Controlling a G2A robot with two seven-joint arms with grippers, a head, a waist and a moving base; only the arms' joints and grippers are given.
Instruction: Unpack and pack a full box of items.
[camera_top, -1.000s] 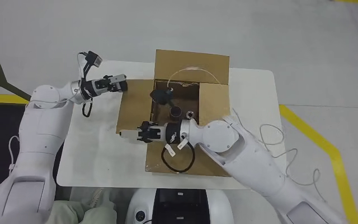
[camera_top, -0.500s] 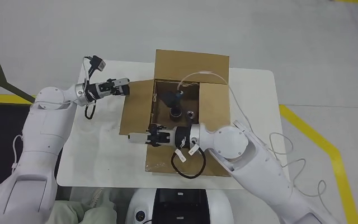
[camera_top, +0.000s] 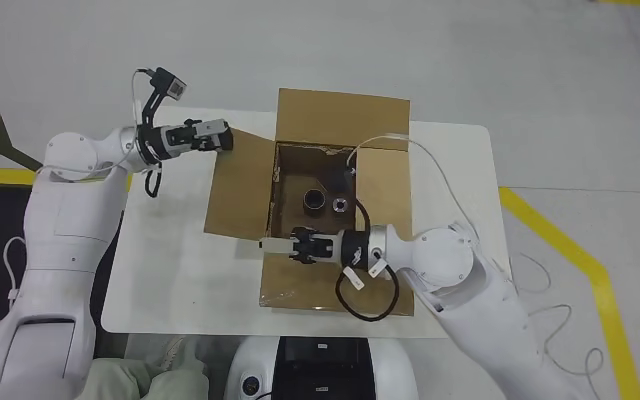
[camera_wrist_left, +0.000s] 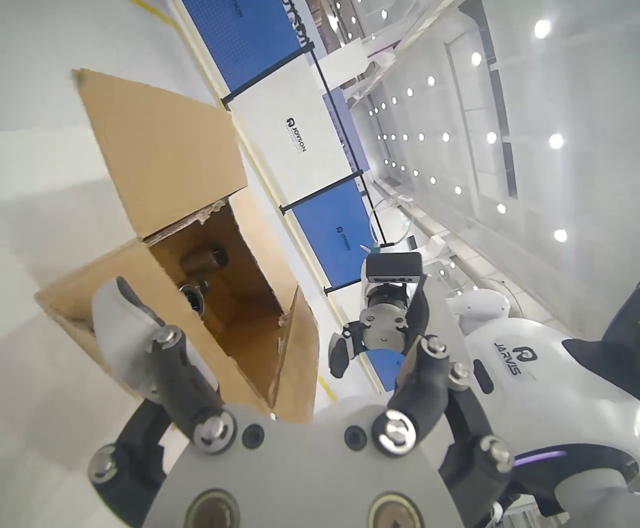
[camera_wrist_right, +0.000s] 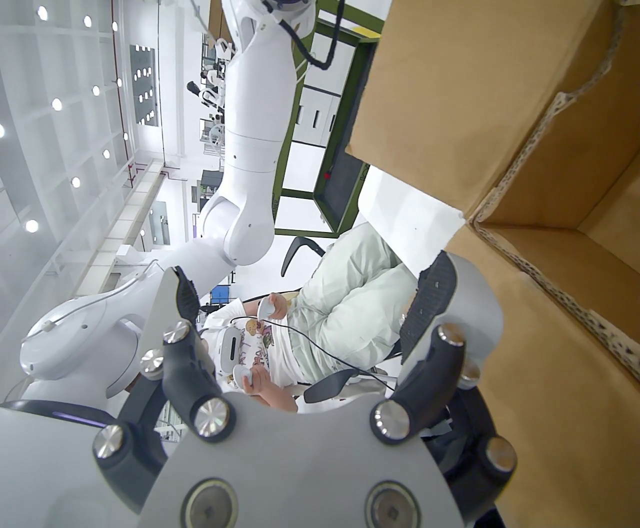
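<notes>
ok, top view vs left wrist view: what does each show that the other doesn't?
Top view, not left wrist: the white table in full outline, and all four flaps of the cardboard box spread out.
Left wrist view, not top: the box's inner side wall seen at a slant, and the blue and white panels in the room behind.
Both: the box, two dark cylindrical items inside it, the left gripper and right gripper, jaws open.
</notes>
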